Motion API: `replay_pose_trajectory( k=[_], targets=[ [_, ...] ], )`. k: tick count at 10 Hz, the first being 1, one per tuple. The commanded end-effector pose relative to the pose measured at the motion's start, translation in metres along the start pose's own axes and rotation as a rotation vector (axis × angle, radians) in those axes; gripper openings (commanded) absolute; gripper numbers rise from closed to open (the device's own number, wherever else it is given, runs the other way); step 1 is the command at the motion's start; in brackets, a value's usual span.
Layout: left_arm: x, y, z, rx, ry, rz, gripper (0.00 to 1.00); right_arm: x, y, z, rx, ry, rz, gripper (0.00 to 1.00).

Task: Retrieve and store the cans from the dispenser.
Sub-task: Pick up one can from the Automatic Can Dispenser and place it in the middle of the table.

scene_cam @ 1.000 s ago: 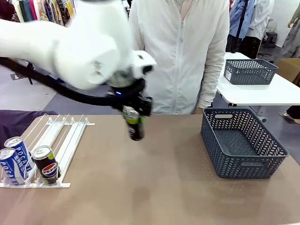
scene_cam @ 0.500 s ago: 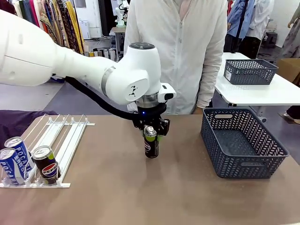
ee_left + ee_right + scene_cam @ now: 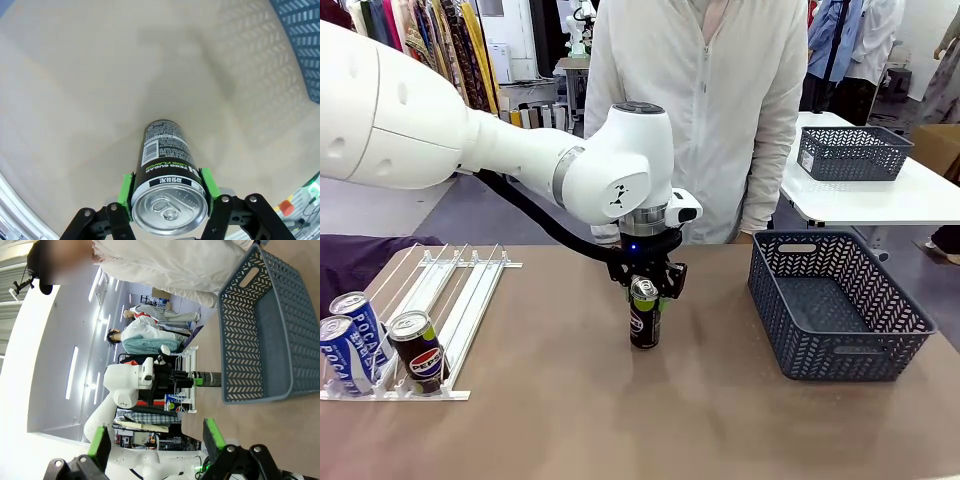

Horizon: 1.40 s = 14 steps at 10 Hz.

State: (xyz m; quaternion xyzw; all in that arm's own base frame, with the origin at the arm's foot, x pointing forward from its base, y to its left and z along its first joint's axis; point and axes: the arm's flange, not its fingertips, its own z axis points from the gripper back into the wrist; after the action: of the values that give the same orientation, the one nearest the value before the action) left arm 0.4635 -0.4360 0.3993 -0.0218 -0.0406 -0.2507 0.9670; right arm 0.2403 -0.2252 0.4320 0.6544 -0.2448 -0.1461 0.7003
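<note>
Left gripper point(image 3: 644, 296) point(image 3: 168, 194) on 1 black can, mid-surface, between dispenser and basket.

Left jaws are clamped on the black can point(image 3: 644, 322) point(image 3: 162, 150) just under its silver top, green pads on both sides. The can is upright and its base looks down on the surface point(image 3: 620, 420). The dispenser point(image 3: 460, 300) at my left holds 3 cans at its low front end: 2 blue POCARI cans point(image 3: 350, 335) one behind the other and 1 black Pepsi can point(image 3: 418, 352) in the next lane. The grey basket point(image 3: 825, 355) point(image 3: 235, 340) sits at my right, well apart from the held can, and I see its floor across the whole inside. A 2nd basket point(image 3: 850, 155) is on the far white table; I can't tell its contents. Right gripper point(image 3: 156, 437): jaws wide apart, gripping nothing, facing the basket side-on. A person in a white jacket point(image 3: 705, 110) stands at the far edge.
</note>
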Motion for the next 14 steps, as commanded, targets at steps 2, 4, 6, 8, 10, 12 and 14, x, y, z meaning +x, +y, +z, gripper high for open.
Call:
replay_pose_trajectory(
  k=[2,4,6,8,10,12,14],
  targets=[
    [0.003,0.003,0.012,-0.043,0.017,-0.035,0.97,0.001,0.001,0.001,0.014,-0.002,0.020,1.00],
    [0.001,0.003,0.019,-0.019,0.009,-0.024,1.00,0.001,0.001,0.001,0.014,-0.002,0.020,1.00],
    [-0.007,0.008,0.044,0.014,-0.049,0.013,1.00,0.001,0.001,0.001,0.014,-0.002,0.020,1.00],
    [-0.029,0.021,0.100,-0.012,-0.130,0.042,1.00,0.001,0.001,0.001,0.014,-0.002,0.020,1.00],
    [-0.067,0.057,0.170,-0.103,-0.195,0.043,1.00,0.001,0.001,0.001,0.014,-0.002,0.020,1.00],
    [-0.136,0.147,0.229,-0.230,-0.265,0.145,1.00,0.001,0.001,0.001,0.014,-0.002,0.020,1.00],
    [-0.218,0.244,0.256,-0.294,-0.336,0.394,1.00,0.001,0.001,0.001,0.014,-0.002,0.020,1.00]
  ],
)
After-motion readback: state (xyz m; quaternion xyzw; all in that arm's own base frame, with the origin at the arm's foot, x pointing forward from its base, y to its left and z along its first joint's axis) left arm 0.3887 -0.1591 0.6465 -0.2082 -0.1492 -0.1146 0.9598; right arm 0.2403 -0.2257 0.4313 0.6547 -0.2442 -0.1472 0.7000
